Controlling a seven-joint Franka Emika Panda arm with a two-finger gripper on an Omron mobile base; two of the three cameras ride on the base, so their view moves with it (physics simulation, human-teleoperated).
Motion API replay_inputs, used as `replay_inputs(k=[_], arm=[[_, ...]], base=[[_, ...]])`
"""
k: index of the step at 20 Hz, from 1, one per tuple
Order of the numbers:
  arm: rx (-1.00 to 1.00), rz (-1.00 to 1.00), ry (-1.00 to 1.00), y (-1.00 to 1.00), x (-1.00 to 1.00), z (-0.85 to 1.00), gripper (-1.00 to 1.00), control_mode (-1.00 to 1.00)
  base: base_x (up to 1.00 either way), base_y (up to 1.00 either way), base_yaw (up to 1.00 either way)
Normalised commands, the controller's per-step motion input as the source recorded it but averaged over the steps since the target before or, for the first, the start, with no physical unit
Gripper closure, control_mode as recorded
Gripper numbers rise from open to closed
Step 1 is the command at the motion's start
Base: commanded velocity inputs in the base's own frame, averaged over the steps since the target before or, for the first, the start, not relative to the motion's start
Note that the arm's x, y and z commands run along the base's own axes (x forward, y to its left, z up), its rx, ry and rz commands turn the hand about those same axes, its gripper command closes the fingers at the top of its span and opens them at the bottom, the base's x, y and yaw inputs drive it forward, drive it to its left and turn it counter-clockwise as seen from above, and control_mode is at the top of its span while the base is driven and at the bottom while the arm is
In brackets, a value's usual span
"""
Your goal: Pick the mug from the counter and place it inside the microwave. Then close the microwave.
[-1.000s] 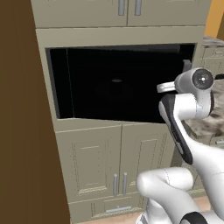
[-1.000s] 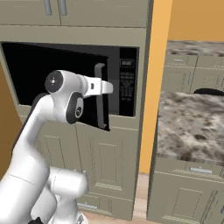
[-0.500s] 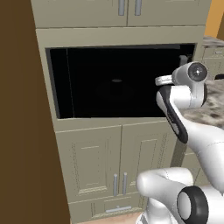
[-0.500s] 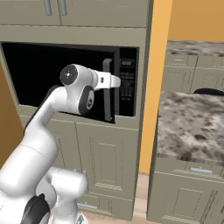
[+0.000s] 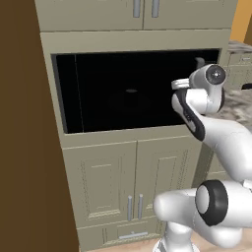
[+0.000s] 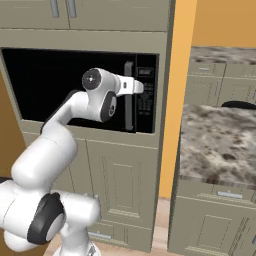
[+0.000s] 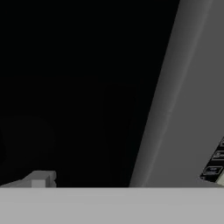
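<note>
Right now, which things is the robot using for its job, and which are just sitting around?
For the job:
microwave
its handle

Just around:
counter
lower cabinet doors
upper cabinets
orange wall
dark thing at the counter's far edge, too unclear to name

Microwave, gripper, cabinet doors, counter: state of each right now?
microwave: door looks shut or nearly so, dark glass flush with its frame, bar handle upright.
gripper: at the handle beside the button panel; open or shut cannot be told.
lower cabinet doors: shut.
counter: no mug on the part in view.
</note>
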Motion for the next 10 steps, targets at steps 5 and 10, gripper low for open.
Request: replay_inputs(k=[5, 10], arm=[[0.01, 0.0, 0.0, 0.0, 0.52, 0.0, -1.0, -1.0], [0.0, 0.0, 0.0, 0.0, 0.5, 0.0, -1.0, -1.0]], base=[[0.0, 0.0, 0.0], [0.0, 0.0, 0.0]])
